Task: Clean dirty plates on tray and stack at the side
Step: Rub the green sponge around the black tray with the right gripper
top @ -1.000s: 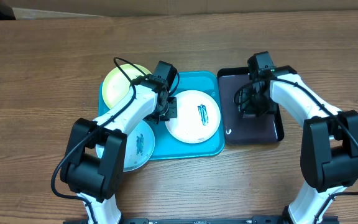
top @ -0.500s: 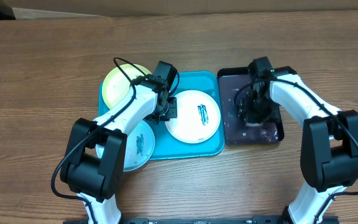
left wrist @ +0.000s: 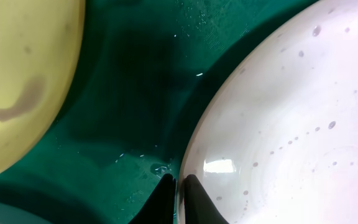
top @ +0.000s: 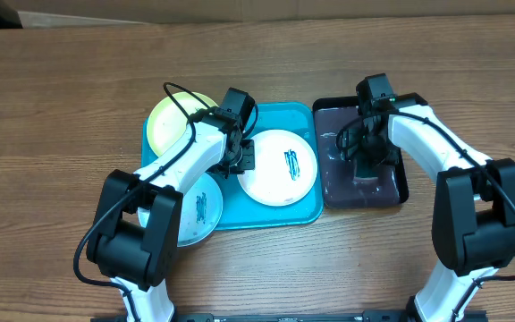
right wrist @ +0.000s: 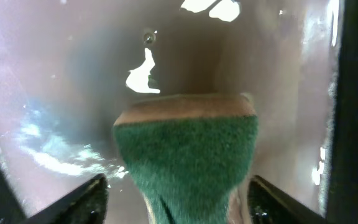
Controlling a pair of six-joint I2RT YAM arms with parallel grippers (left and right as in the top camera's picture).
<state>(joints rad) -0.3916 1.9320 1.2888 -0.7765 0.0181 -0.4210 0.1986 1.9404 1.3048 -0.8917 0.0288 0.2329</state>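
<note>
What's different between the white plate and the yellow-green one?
The white plate lies at the right side of the turquoise tray; the yellow-green plate sits at its far left corner. The left gripper pinches the white plate's rim, not the yellow-green plate's. Both are round.

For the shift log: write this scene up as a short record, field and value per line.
tray: turquoise, holds three plates
white plate: on the tray, teal smear
yellow-green plate: tray's far-left corner
pale blue plate: overhangs tray's near-left edge
left tool: shut on white plate's rim
right tool: over black tray, jaws either side of sponge, grip unclear
stacked aside: nothing yet
</note>
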